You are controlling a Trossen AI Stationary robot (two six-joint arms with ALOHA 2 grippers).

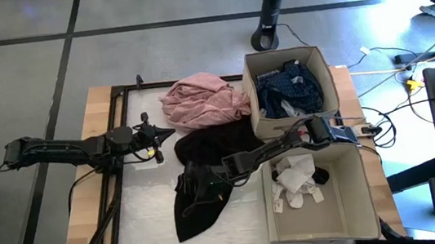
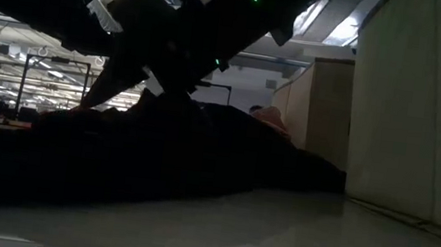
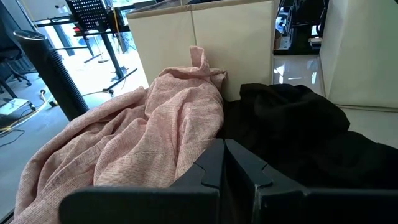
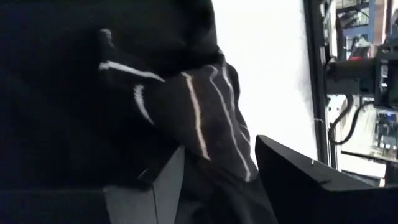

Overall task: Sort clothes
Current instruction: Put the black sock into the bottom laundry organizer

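Right gripper (image 1: 194, 182): one, lowered onto the black garment (image 1: 206, 168) at mid-table; in the right wrist view its two fingers (image 4: 298, 180) stood apart with a fold of dark, white-striped fabric (image 4: 199, 124) between them, not yet closed on it.

Left gripper (image 1: 166, 133): one, held at the table's left side, just beside the pink garment; its two fingers (image 3: 214, 165) were pressed together, clenched on nothing.

Black garments: one heap visible, spread from the table's centre toward the near edge, touching the pink garment on its far side.

Pink garment (image 1: 203, 99): one, crumpled at the far middle of the table, against the far box.

Cardboard boxes: two, at the table's right. Far box (image 1: 253, 93) held one dark navy patterned piece (image 1: 289, 87). Near box (image 1: 271, 214) held several small white socks (image 1: 296, 180), bunched; exact count could not be told.

Table (image 1: 85, 186): one, wooden-edged, with a pale work surface.
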